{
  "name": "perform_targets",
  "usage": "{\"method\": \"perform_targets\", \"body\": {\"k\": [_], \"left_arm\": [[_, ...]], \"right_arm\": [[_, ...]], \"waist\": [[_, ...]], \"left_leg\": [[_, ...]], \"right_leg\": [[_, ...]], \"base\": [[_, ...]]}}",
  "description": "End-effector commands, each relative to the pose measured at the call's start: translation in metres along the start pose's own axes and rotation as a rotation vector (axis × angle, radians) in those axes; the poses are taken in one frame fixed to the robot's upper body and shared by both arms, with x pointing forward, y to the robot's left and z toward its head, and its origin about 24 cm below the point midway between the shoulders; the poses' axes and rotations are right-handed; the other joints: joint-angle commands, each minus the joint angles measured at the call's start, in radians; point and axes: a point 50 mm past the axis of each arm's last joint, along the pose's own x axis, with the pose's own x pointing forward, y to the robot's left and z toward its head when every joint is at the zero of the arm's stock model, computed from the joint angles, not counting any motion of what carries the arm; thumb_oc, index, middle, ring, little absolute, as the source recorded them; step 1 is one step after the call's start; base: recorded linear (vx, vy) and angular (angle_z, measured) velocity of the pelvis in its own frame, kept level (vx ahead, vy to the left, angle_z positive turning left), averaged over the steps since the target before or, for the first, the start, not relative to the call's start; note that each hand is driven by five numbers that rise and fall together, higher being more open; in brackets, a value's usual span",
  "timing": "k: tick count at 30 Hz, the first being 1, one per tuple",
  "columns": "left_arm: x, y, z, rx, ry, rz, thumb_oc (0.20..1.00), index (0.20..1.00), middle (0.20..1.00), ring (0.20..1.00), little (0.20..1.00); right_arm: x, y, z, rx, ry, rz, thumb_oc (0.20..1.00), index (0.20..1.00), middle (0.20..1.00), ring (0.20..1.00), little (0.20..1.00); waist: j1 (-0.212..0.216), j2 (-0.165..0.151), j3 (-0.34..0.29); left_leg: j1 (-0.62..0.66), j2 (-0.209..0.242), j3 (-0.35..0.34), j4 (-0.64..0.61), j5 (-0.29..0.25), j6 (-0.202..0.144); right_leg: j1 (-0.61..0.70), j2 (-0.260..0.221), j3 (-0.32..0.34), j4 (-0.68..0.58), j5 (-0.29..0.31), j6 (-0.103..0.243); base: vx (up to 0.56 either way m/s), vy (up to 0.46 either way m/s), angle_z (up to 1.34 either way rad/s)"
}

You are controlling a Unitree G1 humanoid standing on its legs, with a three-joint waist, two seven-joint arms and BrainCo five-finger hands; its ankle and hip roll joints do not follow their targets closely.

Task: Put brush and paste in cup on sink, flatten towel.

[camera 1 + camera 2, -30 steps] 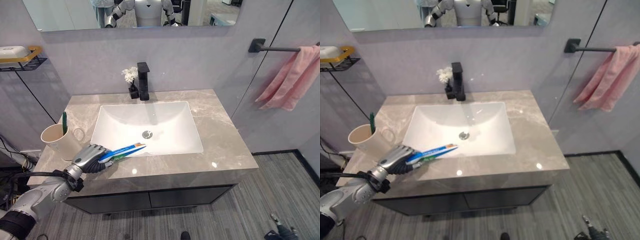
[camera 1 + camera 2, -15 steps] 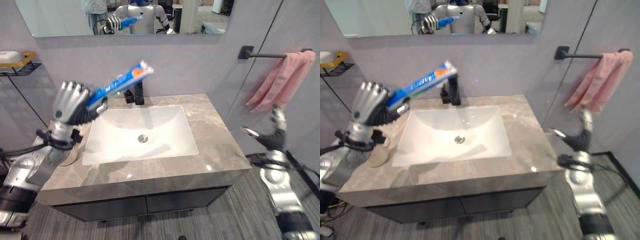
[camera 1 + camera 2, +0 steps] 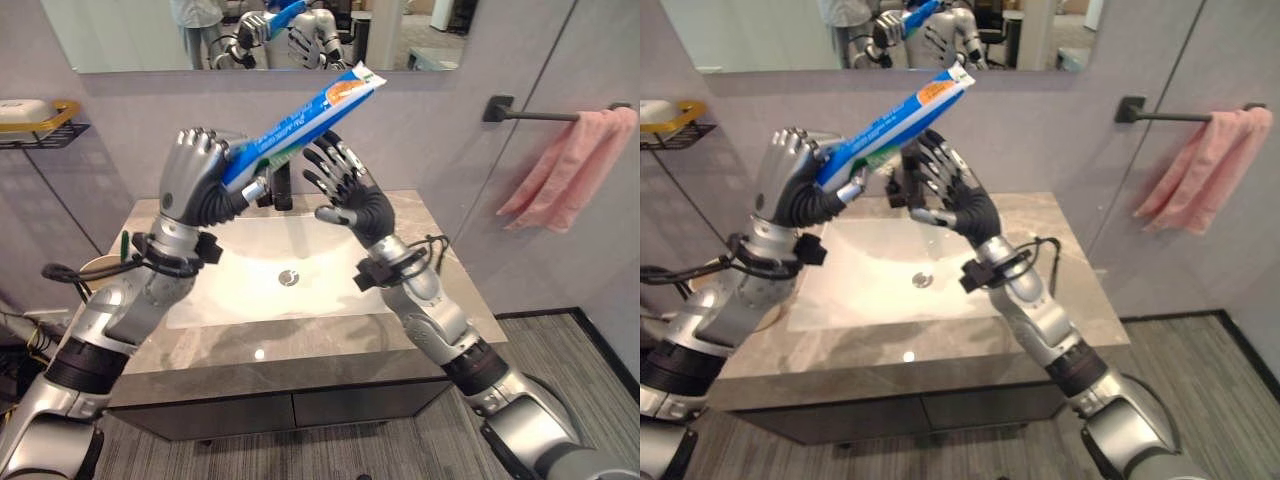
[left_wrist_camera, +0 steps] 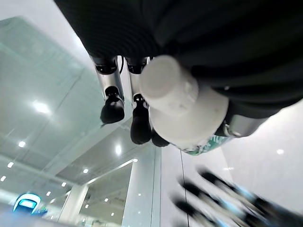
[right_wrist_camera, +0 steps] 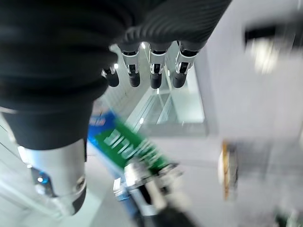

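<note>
Toothpaste [image 3: 300, 115], a single blue tube with a green band near its white cap and an orange patch near the crimped end, was raised high above the sink [image 3: 290, 262], slanting up from the cap to the crimp. Print ran along the tube, but it was too small to make out. The left hand [image 3: 197, 185] was clamped on the tube's lower part, fingers curled round it; in the left wrist view the white cap [image 4: 176, 97] stuck out from the fist right in front of the camera.

The right hand [image 3: 345, 192] was lifted just beside the tube, below its upper half, with fingers spread and straight, palm turned toward the left hand. It seemed close to the tube without touching it, though the overlap made that hard to judge. The right wrist view showed the straight fingers [image 5: 155, 68] and, past them, the green band of the tube.

One beige cup [image 3: 96, 268] stood on the marble counter [image 3: 440, 290] at the far left, partly hidden behind the left arm, with one green toothbrush [image 3: 126, 246] standing in it. One pink towel [image 3: 560, 175] hung bunched over the black bar [image 3: 535, 115] on the wall to the right. One black tap [image 3: 283, 188] stood behind the basin, and a wire shelf [image 3: 40, 118] on the left wall carried a soap dish. The mirror [image 3: 150, 30] above showed the raised tube in reflection.
</note>
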Motion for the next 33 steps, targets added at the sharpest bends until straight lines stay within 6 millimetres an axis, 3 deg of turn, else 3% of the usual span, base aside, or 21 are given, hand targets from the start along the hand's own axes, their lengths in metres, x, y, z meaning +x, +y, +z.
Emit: {"method": "perform_targets", "body": {"k": [1, 5, 11, 18, 19, 20, 21, 33], "left_arm": [[0.014, 0.02, 0.008, -0.048, -0.064, 0.077, 0.2, 0.2, 0.2, 0.2, 0.2], [0.005, 0.013, 0.008, -0.077, -0.05, 0.032, 0.2, 0.2, 0.2, 0.2, 0.2], [0.001, 0.008, 0.01, -0.088, -0.059, -0.022, 0.2, 0.2, 0.2, 0.2, 0.2], [-0.003, -0.004, 0.004, -0.094, -0.012, -0.074, 0.2, 0.2, 0.2, 0.2, 0.2], [-0.003, -0.004, 0.004, -0.094, -0.012, -0.074, 0.2, 0.2, 0.2, 0.2, 0.2], [-0.003, -0.005, 0.003, -0.096, -0.005, -0.078, 0.2, 0.2, 0.2, 0.2, 0.2], [-0.003, -0.005, 0.003, -0.094, -0.005, -0.077, 0.2, 0.2, 0.2, 0.2, 0.2], [-0.013, -0.011, -0.002, -0.126, 0.061, -0.063, 0.2, 0.2, 0.2, 0.2, 0.2]], "right_arm": [[0.031, 0.015, 0.035, 0.092, -0.178, 0.091, 1.0, 1.0, 1.0, 1.0, 1.0], [0.039, 0.021, 0.046, 0.09, -0.213, 0.125, 1.0, 1.0, 1.0, 1.0, 1.0], [0.048, 0.031, 0.043, 0.161, -0.215, 0.128, 1.0, 1.0, 1.0, 1.0, 1.0], [0.044, 0.036, 0.023, 0.275, -0.137, 0.086, 1.0, 1.0, 1.0, 1.0, 1.0], [0.044, 0.036, 0.023, 0.275, -0.137, 0.086, 0.862, 0.862, 0.862, 0.862, 0.862], [0.043, 0.033, 0.019, 0.295, -0.131, 0.057, 0.467, 0.467, 0.467, 0.467, 0.467], [0.043, 0.032, 0.019, 0.305, -0.132, 0.046, 0.2, 0.2, 0.2, 0.2, 0.2], [0.043, 0.022, 0.024, 0.269, -0.192, -0.087, 0.2, 0.2, 0.2, 0.2, 0.2]], "waist": [[0.027, -0.05, 0.003], [0.047, -0.063, 0.014], [0.075, -0.075, 0.026], [0.085, -0.076, 0.032], [0.084, -0.076, 0.032], [0.089, -0.075, 0.034], [0.089, -0.076, 0.034], [0.102, -0.076, 0.038]], "left_leg": [[-0.002, 0.006, -0.034, 0.006, -0.023, -0.007], [-0.022, 0.004, -0.056, 0.006, -0.015, -0.011], [-0.06, -0.004, -0.095, 0.006, -0.001, -0.012], [-0.09, -0.021, -0.128, 0.006, 0.008, -0.01], [-0.091, -0.022, -0.129, 0.006, 0.008, -0.01], [-0.098, -0.025, -0.136, 0.006, 0.01, -0.008], [-0.1, -0.026, -0.14, 0.006, 0.01, -0.008], [-0.118, -0.048, -0.163, 0.006, 0.011, 0.004]], "right_leg": [[0.056, -0.095, -0.019, 0.014, -0.055, 0.096], [0.056, -0.095, -0.043, 0.023, -0.06, 0.093], [0.051, -0.102, -0.083, 0.028, -0.059, 0.093], [0.054, -0.119, -0.12, 0.032, -0.056, 0.096], [0.054, -0.12, -0.121, 0.032, -0.056, 0.096], [0.052, -0.125, -0.129, 0.037, -0.057, 0.097], [0.051, -0.127, -0.132, 0.039, -0.057, 0.097], [0.048, -0.15, -0.158, 0.059, -0.057, 0.104]], "base": [[0.01, 0.002, 0.29], [0.0, -0.001, 0.2], [-0.01, 0.011, 0.24], [-0.01, 0.027, 0.14], [-0.01, 0.03, 0.16], [0.0, 0.022, 0.15], [0.0, 0.034, 0.13], [0.0, 0.024, 0.07]]}}
